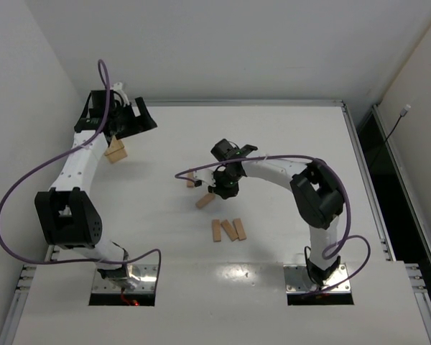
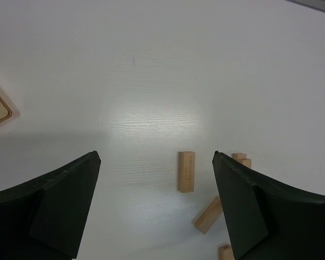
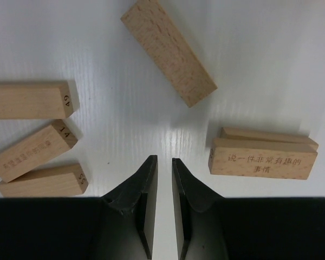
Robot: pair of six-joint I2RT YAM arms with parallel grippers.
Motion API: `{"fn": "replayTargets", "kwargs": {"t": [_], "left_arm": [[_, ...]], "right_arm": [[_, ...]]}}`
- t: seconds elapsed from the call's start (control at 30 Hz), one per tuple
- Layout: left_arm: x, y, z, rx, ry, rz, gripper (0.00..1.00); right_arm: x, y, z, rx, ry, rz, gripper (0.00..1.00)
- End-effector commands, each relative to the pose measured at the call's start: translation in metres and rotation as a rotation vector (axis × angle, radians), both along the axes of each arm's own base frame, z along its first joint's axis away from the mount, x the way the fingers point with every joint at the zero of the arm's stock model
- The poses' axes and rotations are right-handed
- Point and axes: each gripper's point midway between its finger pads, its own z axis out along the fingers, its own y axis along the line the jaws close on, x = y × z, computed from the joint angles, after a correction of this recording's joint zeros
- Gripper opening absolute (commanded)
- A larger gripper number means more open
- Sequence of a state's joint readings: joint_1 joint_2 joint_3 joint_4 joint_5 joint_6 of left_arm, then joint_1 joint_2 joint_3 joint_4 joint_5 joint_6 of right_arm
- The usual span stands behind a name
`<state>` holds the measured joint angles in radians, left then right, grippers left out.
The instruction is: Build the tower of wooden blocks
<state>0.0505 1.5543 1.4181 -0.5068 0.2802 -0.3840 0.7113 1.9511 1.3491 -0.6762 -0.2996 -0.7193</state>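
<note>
Right pincer (image 3: 164, 160) nearly closed, empty — wood blocks (image 3: 262, 162) flank it, apart.

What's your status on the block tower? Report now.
Left tool open, empty. Right tool nearly shut, empty, among loose blocks. Tower: just two blocks together. Nothing in the way.

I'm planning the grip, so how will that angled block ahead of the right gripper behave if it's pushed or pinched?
The angled block looks like solid wood, so probably rigid and light. Lying flat on a broad face, it should slide or spin when pushed, not tip. The glossy table may let it skid.
</note>
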Motion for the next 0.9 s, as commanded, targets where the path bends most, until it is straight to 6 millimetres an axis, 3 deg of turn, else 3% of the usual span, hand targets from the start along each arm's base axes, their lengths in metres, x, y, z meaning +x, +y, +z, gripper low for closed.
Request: {"fn": "replayTargets", "kwargs": {"t": [0.0,0.13,0.87], "left_arm": [[0.011,0.000,0.015,-0.025,-0.042,-0.010,0.82],[0.012,0.002,0.011,-0.031,-0.033,-0.008,0.82],[0.008,-0.001,0.000,-0.069,-0.010,-0.019,0.80]], "right_arm": [[0.004,0.011,0.005,0.015,-0.012,0.049,0.14],[0.002,0.009,-0.002,-0.004,0.008,0.057,0.14],[0.011,0.009,-0.010,-0.023,0.016,0.045,0.36]]}}
